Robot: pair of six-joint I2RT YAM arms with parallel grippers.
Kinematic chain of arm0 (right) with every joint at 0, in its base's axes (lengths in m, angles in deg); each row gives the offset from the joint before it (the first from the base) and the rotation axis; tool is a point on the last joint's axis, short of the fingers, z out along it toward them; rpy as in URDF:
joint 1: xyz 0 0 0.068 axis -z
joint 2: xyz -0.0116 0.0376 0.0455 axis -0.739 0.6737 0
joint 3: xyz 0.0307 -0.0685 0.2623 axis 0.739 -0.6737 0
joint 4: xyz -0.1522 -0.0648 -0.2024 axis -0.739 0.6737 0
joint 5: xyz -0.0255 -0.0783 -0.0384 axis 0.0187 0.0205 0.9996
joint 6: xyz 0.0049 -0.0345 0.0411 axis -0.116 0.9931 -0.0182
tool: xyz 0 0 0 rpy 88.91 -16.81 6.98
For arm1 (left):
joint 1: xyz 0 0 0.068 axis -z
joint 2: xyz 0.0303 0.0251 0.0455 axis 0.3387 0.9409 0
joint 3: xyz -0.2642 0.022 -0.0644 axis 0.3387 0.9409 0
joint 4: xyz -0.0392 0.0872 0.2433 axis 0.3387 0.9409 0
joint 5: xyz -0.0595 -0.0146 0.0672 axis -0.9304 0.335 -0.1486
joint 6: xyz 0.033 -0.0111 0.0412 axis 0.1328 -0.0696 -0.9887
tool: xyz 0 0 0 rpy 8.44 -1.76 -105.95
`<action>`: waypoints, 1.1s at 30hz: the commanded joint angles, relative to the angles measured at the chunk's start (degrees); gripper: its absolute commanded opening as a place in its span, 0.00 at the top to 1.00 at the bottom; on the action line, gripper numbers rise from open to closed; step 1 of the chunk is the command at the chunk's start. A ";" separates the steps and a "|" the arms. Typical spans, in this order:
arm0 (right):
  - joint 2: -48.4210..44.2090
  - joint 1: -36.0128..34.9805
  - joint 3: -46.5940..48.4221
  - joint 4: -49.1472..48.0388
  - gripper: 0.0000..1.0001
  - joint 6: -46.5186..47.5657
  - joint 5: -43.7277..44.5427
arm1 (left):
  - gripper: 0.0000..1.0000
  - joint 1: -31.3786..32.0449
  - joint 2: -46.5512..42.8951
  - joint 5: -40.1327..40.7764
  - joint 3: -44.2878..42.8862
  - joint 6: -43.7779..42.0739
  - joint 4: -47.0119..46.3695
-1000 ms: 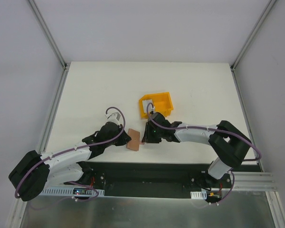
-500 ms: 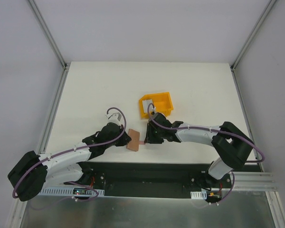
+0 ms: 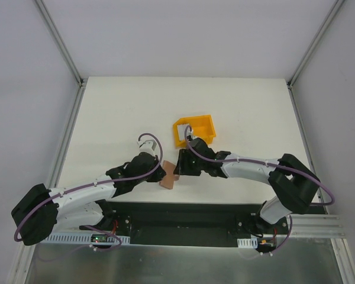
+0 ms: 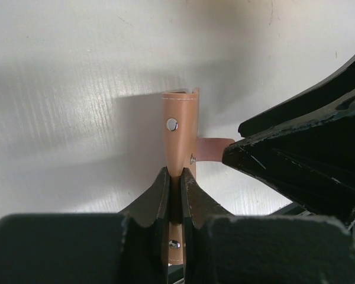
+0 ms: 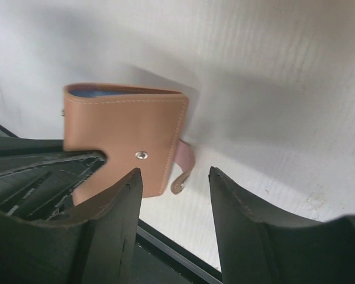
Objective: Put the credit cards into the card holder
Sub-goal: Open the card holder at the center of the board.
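Note:
The brown card holder (image 3: 167, 176) is folded shut and held on edge just above the table's near edge. My left gripper (image 4: 177, 177) is shut on its lower edge. The snap stud and the pinkish tab (image 4: 213, 149) show to the right. In the right wrist view the card holder (image 5: 127, 130) faces me, a thin blue edge showing along its top and its tab (image 5: 186, 168) hanging loose. My right gripper (image 5: 174, 177) stands open just in front of that tab, nothing between its fingers. One pale credit card (image 3: 185, 129) stands in the yellow bin.
The yellow bin (image 3: 201, 125) sits on the white table just behind the right gripper. The table's dark front edge (image 5: 165, 248) runs right below the holder. The two grippers (image 3: 171, 171) are almost touching.
The right gripper's jaws have spread wider beside the tab. The left arm has shifted slightly right, still holding the card holder.

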 commanded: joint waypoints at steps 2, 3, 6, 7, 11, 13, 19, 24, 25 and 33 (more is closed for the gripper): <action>-2.33 -0.52 0.39 -3.17 0.46 0.43 -0.56 | 1.00 1.17 0.50 2.95 -2.47 -0.61 1.02; -2.24 -0.43 0.48 -3.00 0.46 0.43 -0.65 | 1.00 1.35 0.59 3.13 -2.55 -0.53 1.11; -0.75 -0.52 1.53 -0.81 0.46 0.43 0.23 | 1.00 1.61 0.59 3.39 -2.64 -0.53 1.20; 0.13 -0.52 2.40 1.46 0.46 0.43 0.67 | 1.00 1.61 0.42 3.48 -2.55 -0.61 1.20; 2.42 -0.52 2.76 1.67 0.49 0.60 -0.12 | 1.00 1.70 0.15 3.66 -2.47 -0.53 1.29; 3.38 -0.52 3.11 1.22 0.52 0.60 -0.38 | 1.00 1.70 0.07 3.66 -2.29 -0.53 1.29; 3.48 -0.52 3.12 1.31 0.66 0.78 -0.38 | 1.00 1.70 -0.11 4.01 -1.85 -0.44 1.29; 2.77 -0.43 2.68 1.22 0.84 1.04 -0.65 | 1.00 1.79 0.24 4.19 -1.85 -0.17 1.29; 2.77 -0.43 2.59 1.31 0.88 1.22 -0.73 | 1.00 1.70 0.24 4.19 -1.76 -0.17 1.29; -4.24 0.36 -0.57 -0.10 1.00 3.41 -1.09 | 0.54 1.62 0.24 6.55 -1.41 -0.53 3.48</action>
